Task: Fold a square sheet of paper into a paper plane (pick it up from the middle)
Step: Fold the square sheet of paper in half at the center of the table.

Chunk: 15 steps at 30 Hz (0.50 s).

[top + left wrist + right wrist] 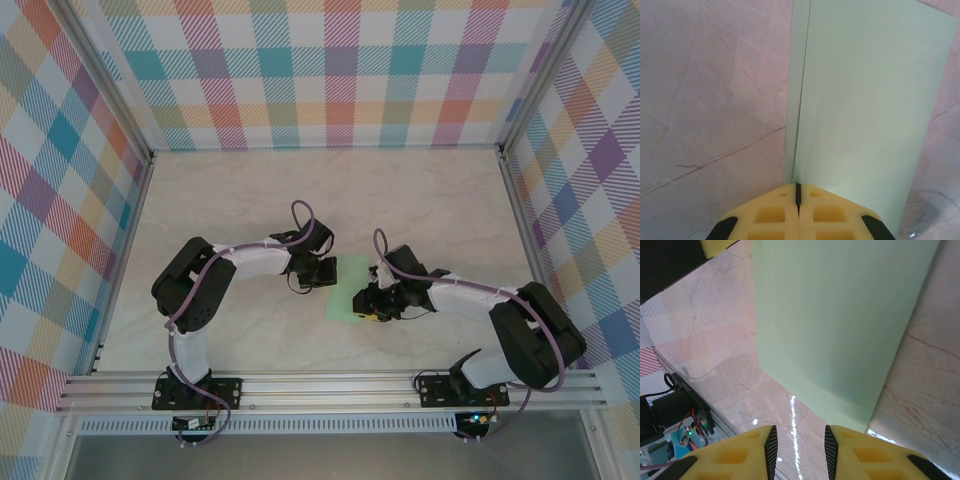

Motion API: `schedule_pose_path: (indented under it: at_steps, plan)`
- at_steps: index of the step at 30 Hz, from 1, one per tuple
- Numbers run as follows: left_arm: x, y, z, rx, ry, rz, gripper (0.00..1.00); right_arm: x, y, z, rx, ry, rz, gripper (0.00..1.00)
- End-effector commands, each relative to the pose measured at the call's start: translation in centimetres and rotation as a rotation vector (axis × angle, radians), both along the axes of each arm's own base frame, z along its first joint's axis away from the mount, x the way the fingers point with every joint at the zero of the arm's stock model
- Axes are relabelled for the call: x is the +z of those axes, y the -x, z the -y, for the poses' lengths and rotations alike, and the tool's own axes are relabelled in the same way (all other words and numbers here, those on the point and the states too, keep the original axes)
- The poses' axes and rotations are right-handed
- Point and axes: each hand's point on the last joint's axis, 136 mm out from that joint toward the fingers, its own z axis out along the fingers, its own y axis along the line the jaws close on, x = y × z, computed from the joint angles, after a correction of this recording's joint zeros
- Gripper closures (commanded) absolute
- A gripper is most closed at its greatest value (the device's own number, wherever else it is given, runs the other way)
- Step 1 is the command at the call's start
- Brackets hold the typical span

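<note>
From above, my two hands cover part of the paper plane (345, 290), one smooth, matte mint-green sheet folded lengthwise, flat mid-desk (250, 200) on marbled stone. My left hand (797, 186), at its 10 o'clock, is pressed together at the paper's edge. My right hand (799, 432), at 4 o'clock, stands spread and pinches nothing.

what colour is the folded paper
The paper is pale mint green, clearest in the left wrist view.
</note>
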Motion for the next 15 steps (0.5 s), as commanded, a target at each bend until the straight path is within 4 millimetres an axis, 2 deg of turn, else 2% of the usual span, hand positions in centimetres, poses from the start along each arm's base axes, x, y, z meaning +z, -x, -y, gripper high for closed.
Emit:
schedule_pose_path:
  at_steps: [1,3,6,11,15]
  plan:
    - [-4.8,4.3,-3.1,-0.029,-0.170,-0.161,1.00,0.4,-0.6,-0.8,-0.004,-0.022,0.012,0.67]
    - [-4.7,4.3,-3.1,-0.031,-0.170,-0.161,1.00,0.3,-0.4,-1.2,0.014,-0.046,-0.003,0.67]
    - [-4.6,4.3,-3.2,-0.031,-0.171,-0.158,1.00,-1.0,0.0,-1.1,0.026,-0.031,-0.036,0.67]
    - [-4.6,4.3,-3.3,-0.032,-0.176,-0.156,1.00,-3.5,1.1,0.7,0.016,0.091,-0.090,0.67]
    - [-4.7,4.4,-3.3,-0.031,-0.174,-0.161,1.00,-2.2,1.1,0.8,0.017,0.078,-0.062,0.67]
